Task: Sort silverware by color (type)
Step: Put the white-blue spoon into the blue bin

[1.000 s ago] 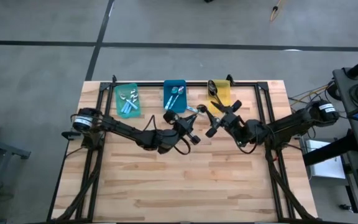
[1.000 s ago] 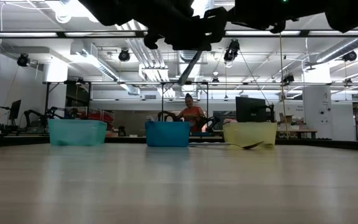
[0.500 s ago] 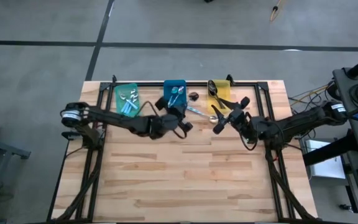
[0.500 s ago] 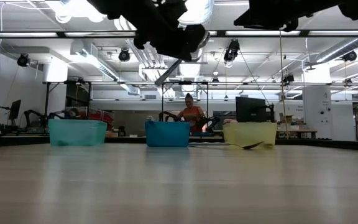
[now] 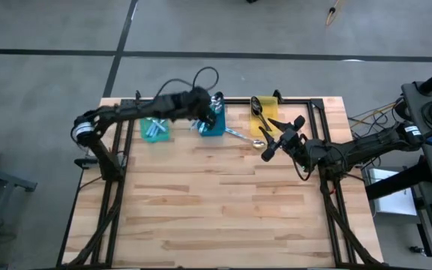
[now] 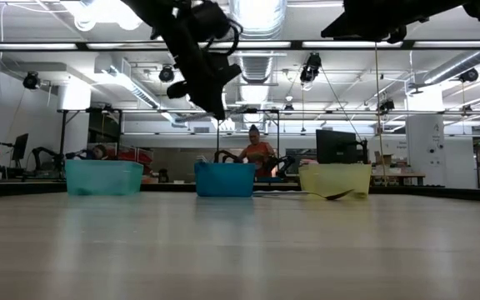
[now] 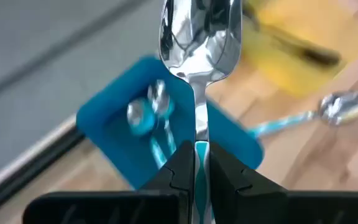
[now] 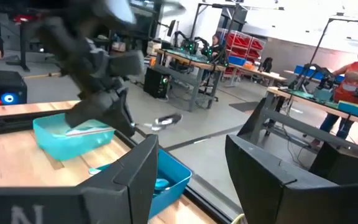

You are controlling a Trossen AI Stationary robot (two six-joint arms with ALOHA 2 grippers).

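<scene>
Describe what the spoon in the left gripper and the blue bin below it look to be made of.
Spoon: polished metal bowl and neck, mirror-bright with sharp reflections; the light-blue handle, clamped in the left gripper, looks like plastic or a coating.
Blue bin: probably moulded plastic, with one even opaque colour, a matte surface and rounded corners.

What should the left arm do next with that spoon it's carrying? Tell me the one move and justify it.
Probably open the left gripper and drop the spoon into the blue bin. The gripper is shut on the spoon's light-blue handle and hangs above that bin, which already holds spoons of the same silver and light-blue kind. Another like it lies on the table for a later trip.
</scene>
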